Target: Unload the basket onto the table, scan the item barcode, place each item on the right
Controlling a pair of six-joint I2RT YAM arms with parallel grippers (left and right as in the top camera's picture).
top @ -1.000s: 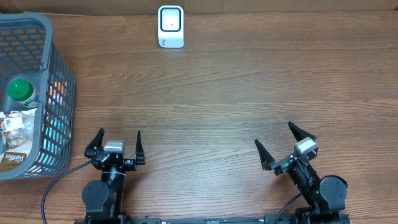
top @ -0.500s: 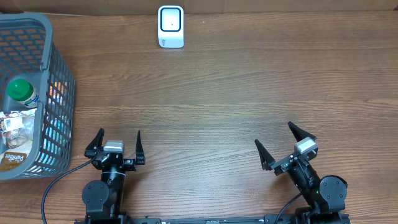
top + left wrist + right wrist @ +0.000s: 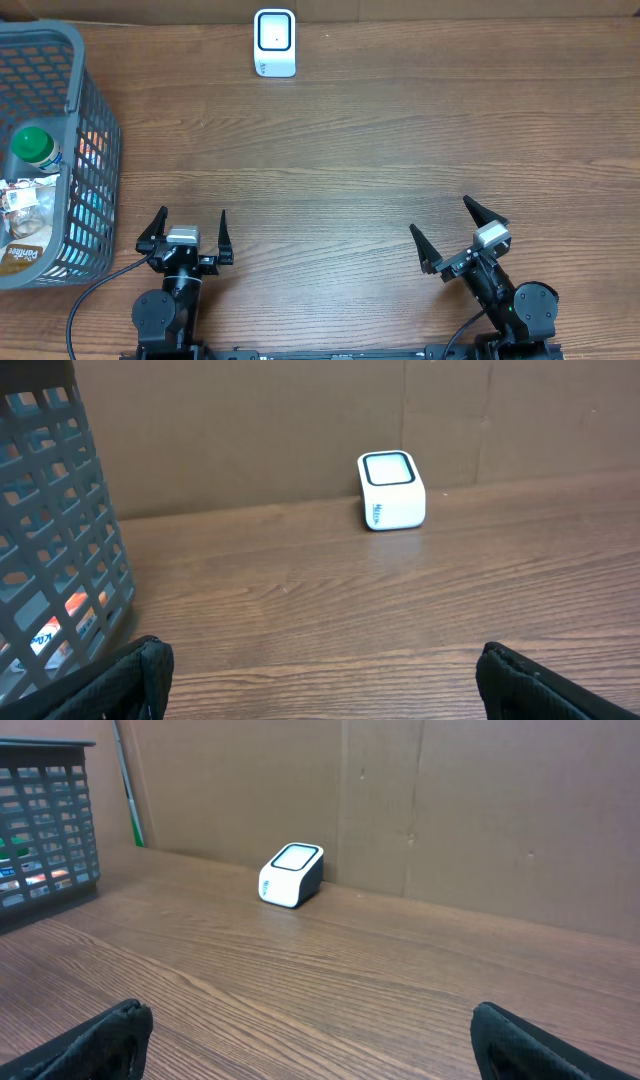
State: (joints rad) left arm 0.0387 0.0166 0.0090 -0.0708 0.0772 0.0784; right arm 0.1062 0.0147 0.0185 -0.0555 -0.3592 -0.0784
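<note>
Wooden table (image 3: 380,150); only overhead looks down into the basket (image 3: 98,160); both arms' fingers (image 3: 224,240) spread wide, empty.

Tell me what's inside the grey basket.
A green-capped bottle, a clear wrapped packet and a brown-labelled package show in the basket; its mesh wall obscures whatever lies lower.

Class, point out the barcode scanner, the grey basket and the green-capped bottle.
barcode scanner (image 3: 274,33): overhead view, its top window.
grey basket (image 3: 95,200): overhead view, its right wall.
green-capped bottle (image 3: 32,143): overhead view, its cap.
</note>
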